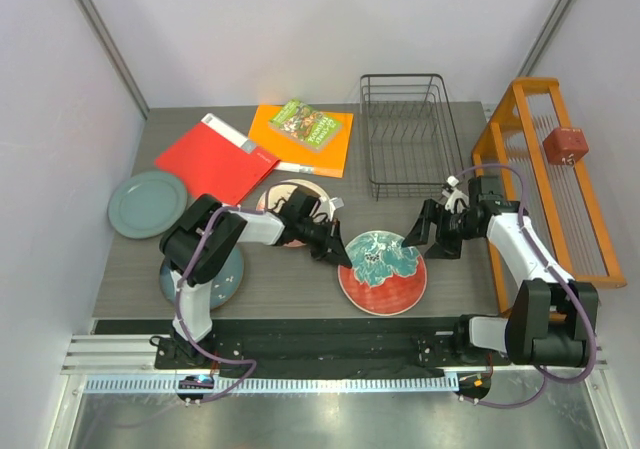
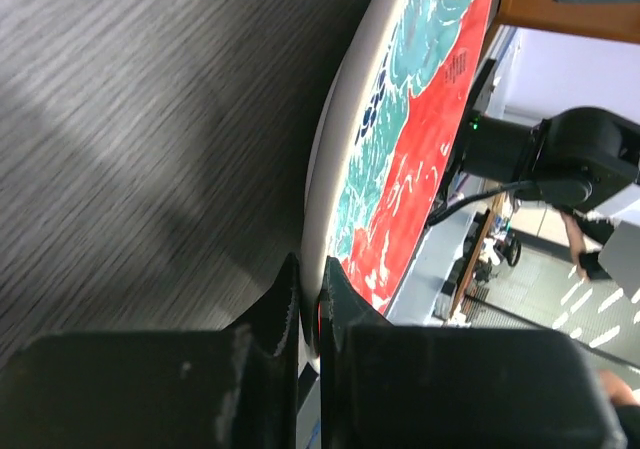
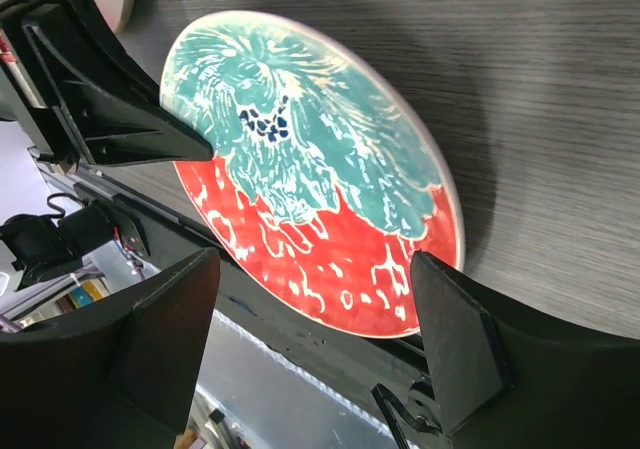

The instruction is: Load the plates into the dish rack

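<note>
- Red plate with teal floral top (image 1: 381,271): held tilted above the worktop (image 1: 470,279) near its front edge, between the two arms. No readable marking.
- Left gripper (image 1: 338,253): fingers (image 2: 285,304) clenched on the plate's left rim.
- Right gripper (image 1: 421,237): fingers released and spread wide, just beside the plate's right rim.
- Dish rack (image 1: 410,134): behind the plate, well apart from it.
- Green book (image 1: 305,124): lies on an orange book (image 1: 335,154). Cover lettering too small to read.
- Grey-green plate (image 1: 148,204): far left.

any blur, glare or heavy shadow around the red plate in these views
top external: even, sharp light, only a faint shadow by the red plate, sheen on the metal sheet at the bottom; left wrist: the left gripper near the lens is dark and soft, a broad soft shadow lies on the table beside the plate; right wrist: plate crisp, right gripper nearly black, little detail
</note>
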